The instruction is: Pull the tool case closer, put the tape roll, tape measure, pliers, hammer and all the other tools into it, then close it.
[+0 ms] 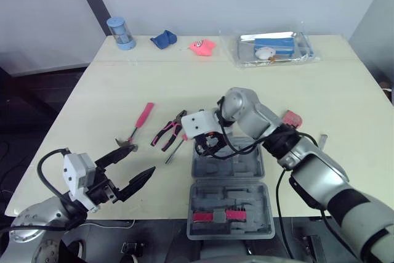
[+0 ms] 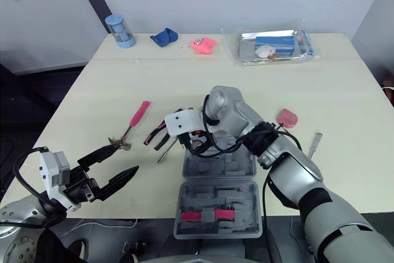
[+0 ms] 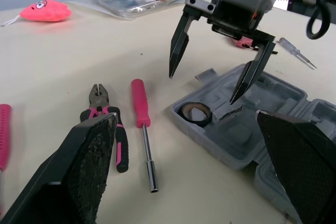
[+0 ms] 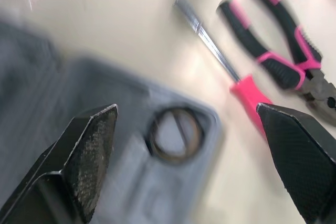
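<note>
Right gripper [image 4: 186,107] spread wide over the tool case [image 4: 68,87], tape roll [image 4: 153,139] sitting in its corner pocket dead ahead at 12 o'clock. Screwdriver [image 4: 245,92] around 1 on the table [image 4: 105,14], pliers [image 4: 283,51] just past it at 2.

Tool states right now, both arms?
Left tool: open, empty.
Right tool: open, empty, above the tape roll in the tool case.

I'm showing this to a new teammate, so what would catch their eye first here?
Probably the open grey tool case at the near edge of the table, with the right end effector hovering open over the tape roll in one compartment. Next, the pink-handled pliers, screwdriver and hammer lying on the table left of the case, near the open left end effector.
</note>
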{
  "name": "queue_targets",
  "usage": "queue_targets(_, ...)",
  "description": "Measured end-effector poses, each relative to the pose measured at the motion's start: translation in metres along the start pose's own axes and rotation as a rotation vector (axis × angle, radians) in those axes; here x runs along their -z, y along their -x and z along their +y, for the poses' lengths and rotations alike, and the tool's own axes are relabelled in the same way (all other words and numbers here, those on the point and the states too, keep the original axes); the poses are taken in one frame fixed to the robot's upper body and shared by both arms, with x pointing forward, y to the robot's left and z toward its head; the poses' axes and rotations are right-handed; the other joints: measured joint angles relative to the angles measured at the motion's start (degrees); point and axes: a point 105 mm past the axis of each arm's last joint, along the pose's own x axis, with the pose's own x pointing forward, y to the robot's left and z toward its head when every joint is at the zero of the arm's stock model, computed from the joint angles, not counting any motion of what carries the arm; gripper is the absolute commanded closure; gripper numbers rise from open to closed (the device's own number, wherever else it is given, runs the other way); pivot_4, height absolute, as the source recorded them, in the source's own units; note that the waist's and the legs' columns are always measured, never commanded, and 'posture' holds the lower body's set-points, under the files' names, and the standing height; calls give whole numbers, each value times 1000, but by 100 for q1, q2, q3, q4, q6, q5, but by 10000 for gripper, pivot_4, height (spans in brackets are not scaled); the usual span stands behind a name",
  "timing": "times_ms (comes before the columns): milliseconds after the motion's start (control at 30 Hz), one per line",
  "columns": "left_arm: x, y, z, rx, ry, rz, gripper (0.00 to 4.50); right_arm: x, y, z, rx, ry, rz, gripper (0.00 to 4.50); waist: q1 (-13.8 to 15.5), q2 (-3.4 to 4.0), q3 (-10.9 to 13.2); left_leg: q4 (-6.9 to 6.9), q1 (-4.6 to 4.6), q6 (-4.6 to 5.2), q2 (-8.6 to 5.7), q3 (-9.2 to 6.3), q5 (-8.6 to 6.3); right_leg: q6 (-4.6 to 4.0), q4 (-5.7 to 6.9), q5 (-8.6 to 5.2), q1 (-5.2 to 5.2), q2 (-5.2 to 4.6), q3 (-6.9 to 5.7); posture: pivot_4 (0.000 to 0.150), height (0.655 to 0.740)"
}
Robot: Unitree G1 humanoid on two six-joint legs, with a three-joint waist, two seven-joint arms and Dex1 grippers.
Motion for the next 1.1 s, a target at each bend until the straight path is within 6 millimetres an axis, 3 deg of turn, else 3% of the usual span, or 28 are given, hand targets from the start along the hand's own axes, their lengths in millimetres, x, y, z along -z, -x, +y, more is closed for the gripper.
queue_targets(33,0,0,0,0,-1,4,0,5,1,1,6,-25,-7,14767,-2,0,0,0,0,0,0,1,0,0,0,0,0,0,0,1500,7400)
queue_targets(133,2,0,1,6,4,7,0,20,1,4,56,-133,-58,14767,-23,0,0,-1,1,0,0,1,0,0,2,0,-1,1,1,1500,7400)
queue_targets(333,1,-3,3,27,3,13,0,29,-10,10,154,-310,-219,14767,-37,0,0,-11,1,0,2,9,0,-1,3,0,-10,3,11,1500,7400)
queue_targets(367,2,-3,4,25,8,15,0,32,-14,14,159,-339,-237,19958,-34,-1,0,-12,1,0,2,11,0,-1,3,1,-10,3,13,1500,7400)
queue_targets(400,2,-3,4,25,8,15,0,33,-15,15,161,-347,-239,22319,-32,-1,0,-12,0,0,2,11,0,-1,2,1,-11,3,13,1500,7400)
queue_targets(700,1,-4,6,32,2,15,0,34,-18,10,234,-369,-247,22319,-31,-1,0,-13,2,0,2,12,0,-1,3,1,-11,3,14,1500,7400)
queue_targets(1100,0,-5,6,44,-3,15,0,43,-32,17,208,-379,-202,22319,-29,-1,0,-13,2,0,2,13,0,-1,3,0,-11,3,14,1500,7400)
